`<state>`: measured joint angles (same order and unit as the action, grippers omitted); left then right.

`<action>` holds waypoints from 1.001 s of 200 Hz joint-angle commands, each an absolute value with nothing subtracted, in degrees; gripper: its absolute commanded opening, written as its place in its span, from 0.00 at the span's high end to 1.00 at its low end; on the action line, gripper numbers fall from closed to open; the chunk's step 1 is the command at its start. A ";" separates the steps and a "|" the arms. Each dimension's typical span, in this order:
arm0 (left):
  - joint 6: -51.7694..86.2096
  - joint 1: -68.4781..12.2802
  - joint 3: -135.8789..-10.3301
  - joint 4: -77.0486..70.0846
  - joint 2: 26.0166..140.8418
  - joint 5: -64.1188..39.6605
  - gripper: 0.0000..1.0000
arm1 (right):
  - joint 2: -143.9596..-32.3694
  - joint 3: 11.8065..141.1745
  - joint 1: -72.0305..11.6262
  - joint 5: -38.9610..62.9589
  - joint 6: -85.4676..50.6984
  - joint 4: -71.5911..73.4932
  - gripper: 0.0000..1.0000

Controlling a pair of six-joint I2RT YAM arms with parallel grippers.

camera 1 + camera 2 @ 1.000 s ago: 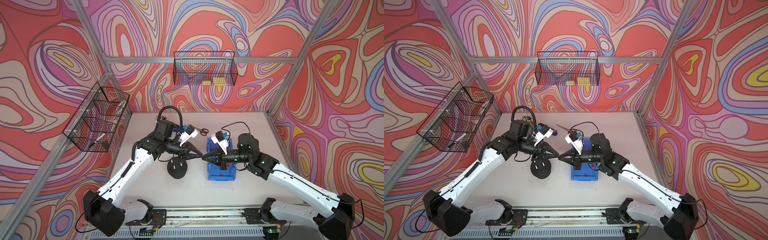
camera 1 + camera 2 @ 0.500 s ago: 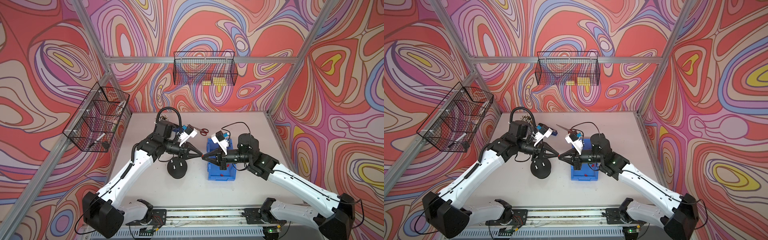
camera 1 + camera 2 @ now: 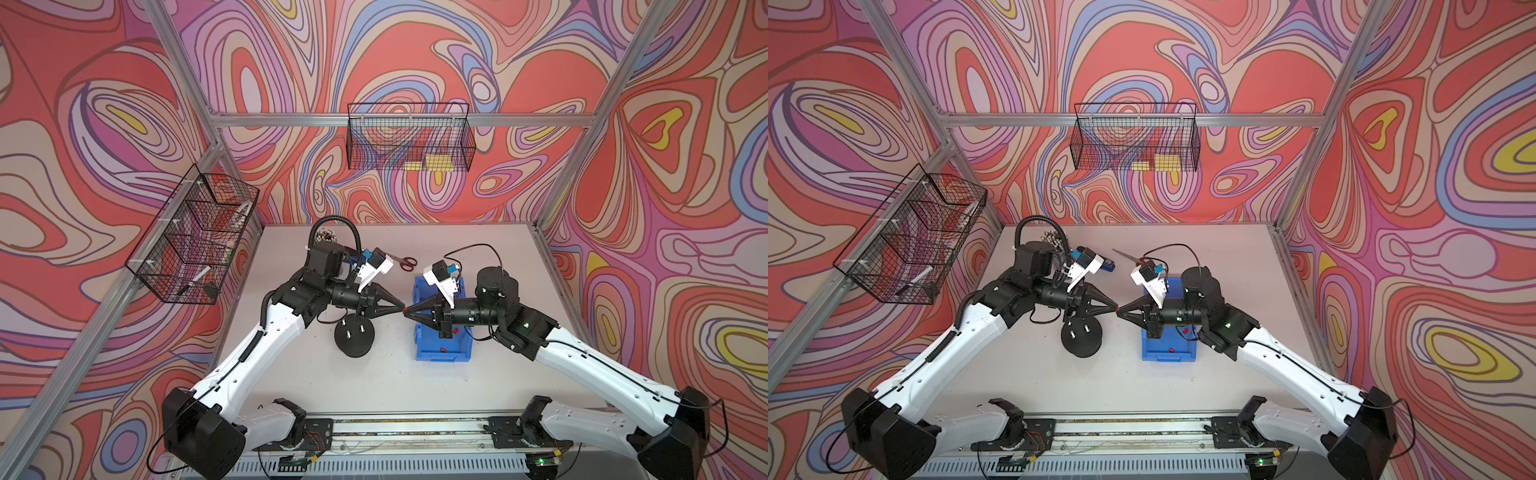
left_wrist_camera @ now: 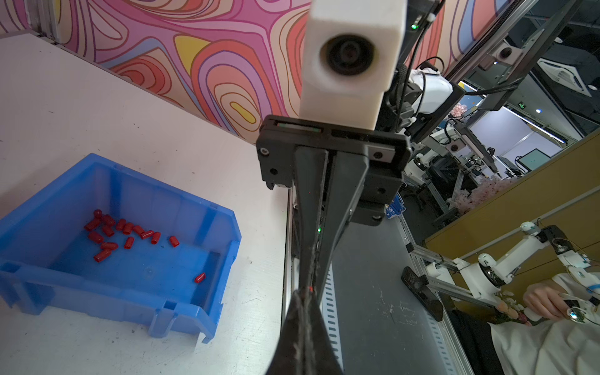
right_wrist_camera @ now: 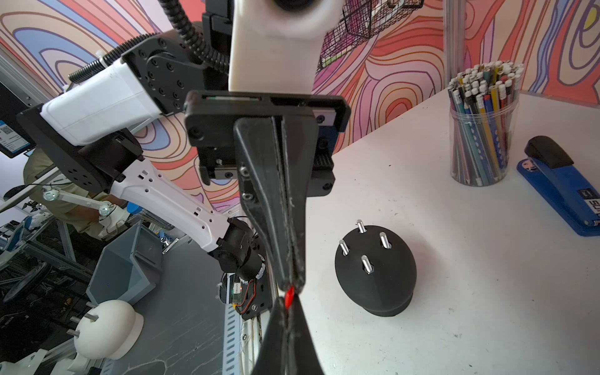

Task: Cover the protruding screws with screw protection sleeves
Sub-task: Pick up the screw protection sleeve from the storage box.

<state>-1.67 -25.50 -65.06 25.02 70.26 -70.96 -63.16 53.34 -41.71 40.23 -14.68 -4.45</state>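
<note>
My two grippers meet tip to tip above the table, between the black round base [image 3: 354, 338] and the blue bin [image 3: 442, 353]. The left gripper [image 3: 402, 309] and the right gripper [image 3: 409, 311] are both shut, each pinching one end of a single red screw protection sleeve [image 5: 289, 296], also visible as a red speck [image 4: 311, 288] in the left wrist view. Four bare silvery protruding screws [image 5: 366, 263] stand upright on the base [image 5: 383, 285], well below the tips and off to their left. Several more sleeves [image 4: 123, 232] lie loose in the bin [image 4: 207, 207].
A clear cup of pencils [image 5: 480, 130] and a blue stapler [image 5: 561, 185] stand behind the base. Red-handled scissors [image 3: 405, 262] lie further back. Wire baskets hang on the back wall [image 3: 409, 137] and the left wall [image 3: 195, 237].
</note>
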 commanded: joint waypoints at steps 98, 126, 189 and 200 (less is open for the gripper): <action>-5.13 -25.33 -67.15 28.56 71.28 -75.33 0.93 | -62.56 53.14 -41.90 39.73 -14.94 -4.23 1.00; -4.81 -25.32 -67.10 28.30 71.27 -74.84 0.92 | -62.67 53.12 -41.88 39.88 -14.94 -3.96 1.00; -5.03 -25.30 -66.98 28.30 71.04 -75.60 0.88 | -62.86 53.24 -41.85 39.90 -15.12 -3.60 1.00; -5.05 -25.36 -67.02 28.25 71.02 -75.59 0.90 | -62.93 53.17 -41.84 39.99 -15.12 -3.60 1.00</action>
<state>-3.86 -25.23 -65.58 27.44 71.33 -73.54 -63.13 53.34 -41.71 40.29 -14.70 -4.34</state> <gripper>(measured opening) 0.128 0.041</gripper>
